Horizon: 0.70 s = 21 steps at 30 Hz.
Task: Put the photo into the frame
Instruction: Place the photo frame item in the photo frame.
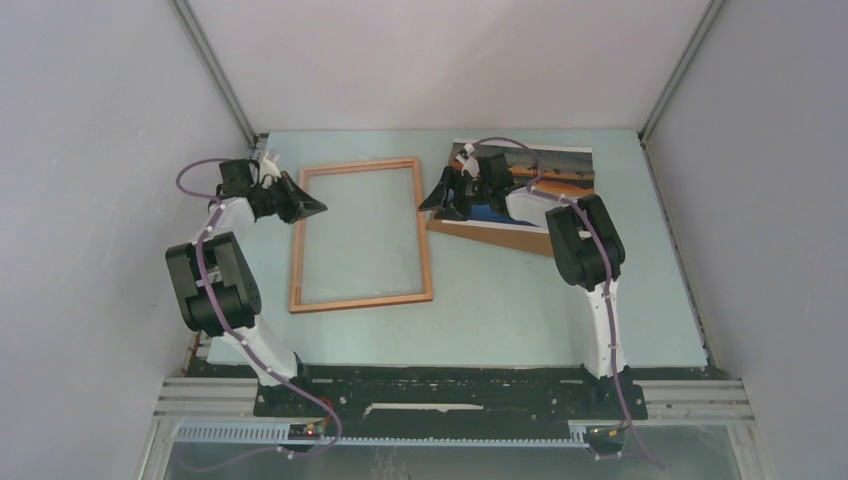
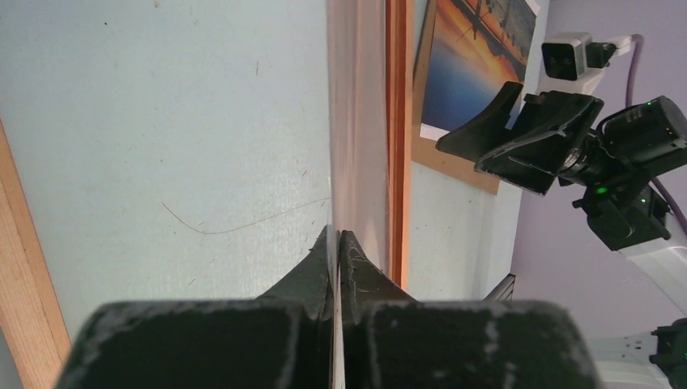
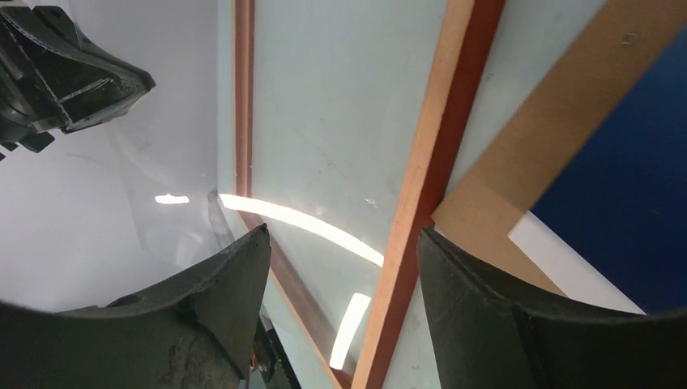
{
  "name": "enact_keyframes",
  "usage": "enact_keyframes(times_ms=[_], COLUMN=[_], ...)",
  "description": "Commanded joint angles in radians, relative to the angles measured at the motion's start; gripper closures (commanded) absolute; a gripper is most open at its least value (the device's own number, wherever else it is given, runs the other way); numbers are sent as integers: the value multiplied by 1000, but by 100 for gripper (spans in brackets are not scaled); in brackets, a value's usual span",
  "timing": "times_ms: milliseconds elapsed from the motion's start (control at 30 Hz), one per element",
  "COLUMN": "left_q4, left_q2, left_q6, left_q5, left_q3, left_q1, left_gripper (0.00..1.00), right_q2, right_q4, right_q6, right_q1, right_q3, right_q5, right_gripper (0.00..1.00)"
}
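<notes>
Overhead and wrist views. The photo [image 1: 560, 168] lies flat on a brown backing board [image 1: 500, 238] at the far right of the bench [image 1: 500, 310]. The frame [image 1: 360, 301] lies flat just to its left. My right hand [image 3: 342, 233] hangs wide over the frame's right rail and the board's corner, holding nothing. My left hand [image 2: 336, 232] has its fingers pressed together at the frame's left side. A thin pale line runs between them, and I cannot tell what it is. I judge the print light, limp and easily creased, so I would pinch it gently by the white border at a corner.
</notes>
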Motion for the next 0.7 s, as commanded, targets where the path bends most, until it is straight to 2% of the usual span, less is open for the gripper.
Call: enact_keyframes(times_ms=[0, 333, 667], left_q4=[-8, 12, 19], left_q2=[-3, -92, -101], left_q6=[35, 66, 59], left_q5=[19, 14, 32], left_q3=[38, -13, -4], left_q1=[-8, -13, -34], left_gripper=[100, 100, 100], right_q2=[-83, -47, -43], right_q4=[-18, 63, 81], right_q6=[-62, -13, -4], right_q1=[-32, -41, -43], right_q3=[-44, -56, -63], right_q5=[28, -12, -18], right_gripper=[26, 26, 27])
